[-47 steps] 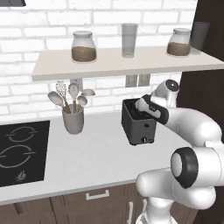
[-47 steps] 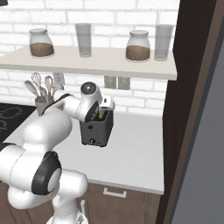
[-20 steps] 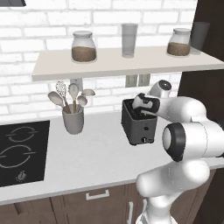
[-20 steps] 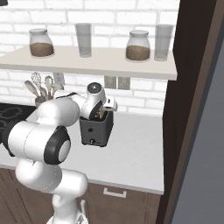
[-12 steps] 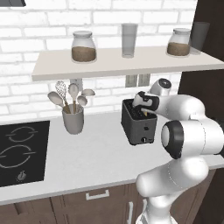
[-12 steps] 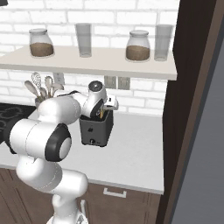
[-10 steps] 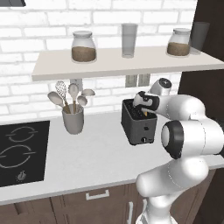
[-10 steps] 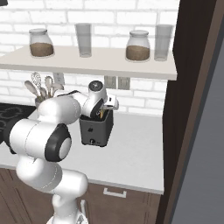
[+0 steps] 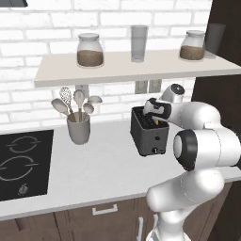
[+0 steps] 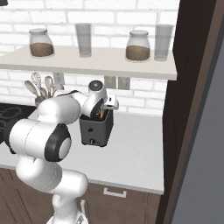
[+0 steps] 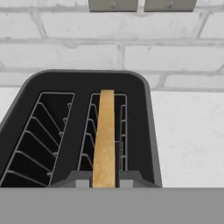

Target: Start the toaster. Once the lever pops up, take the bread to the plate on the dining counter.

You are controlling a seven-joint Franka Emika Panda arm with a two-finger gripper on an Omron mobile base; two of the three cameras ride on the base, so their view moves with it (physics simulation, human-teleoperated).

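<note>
Bread sitting in the toaster, pincer clamped on its top edge

The bread [image 11: 104, 135] is a thin tan slice standing on edge in the right-hand wire slot of the toaster [image 9: 149, 132], a dark grey rounded box near the back edge of the white counter [image 9: 103, 174], close to the brick wall. The gripper [image 11: 105, 183] sits right over it, fingers [image 11: 127, 178] pinched shut on either side of the crust. The left slot's bare wire. A grey utensil pot [image 9: 78, 130] stands further left along the counter.
</note>
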